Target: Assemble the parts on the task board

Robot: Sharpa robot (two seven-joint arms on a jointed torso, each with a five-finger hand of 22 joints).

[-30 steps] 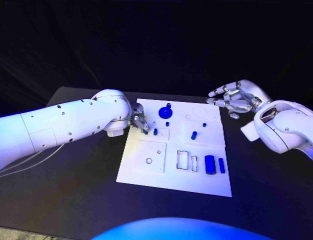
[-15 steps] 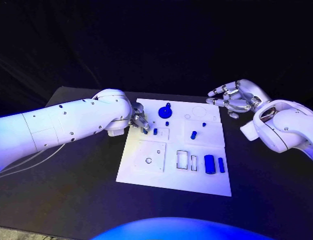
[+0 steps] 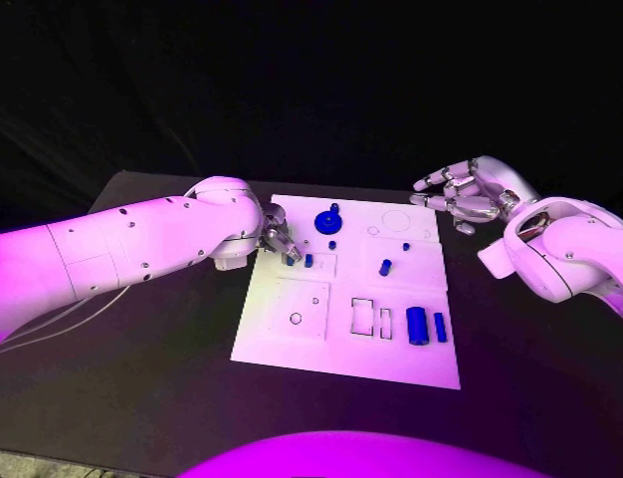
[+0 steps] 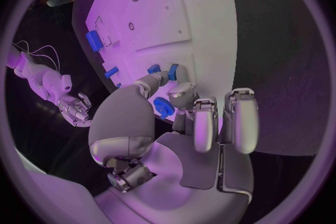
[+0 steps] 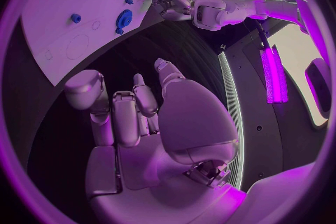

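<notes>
**Left hand pinches a small blue part at the board's edge**

While the white task board (image 3: 352, 299) lies in the middle of the black worktop (image 3: 139, 368), the left hand (image 3: 278, 243) sits at the board's far left edge, its arm reaching in over the worktop. Seen from the left wrist, its fingers (image 4: 183, 95) are curled in and pinch a small ridged blue part (image 4: 162, 106) between thumb and a finger, just over the board's surface; two other fingers stand straight beside it, off the board's edge.

On the board, a round blue gear with a knob (image 3: 329, 222) stands near the far edge, with a tiny blue peg (image 3: 331, 245) just in front of it. A short blue pin (image 3: 309, 262) stands just beside the left hand's fingertips. Another blue pin (image 3: 385, 268) lies tilted near the middle, and a small one (image 3: 406, 247) sits beyond it. At the near right, a thick blue cylinder (image 3: 418, 327) and a thinner blue bar (image 3: 441, 328) lie side by side, next to two rectangular slots (image 3: 372, 321).

The right hand (image 3: 463, 196) hovers above the worktop beyond the board's far right corner, well apart from the parts. Its fingers (image 5: 117, 115) are loosely bent and apart, holding nothing.
</notes>
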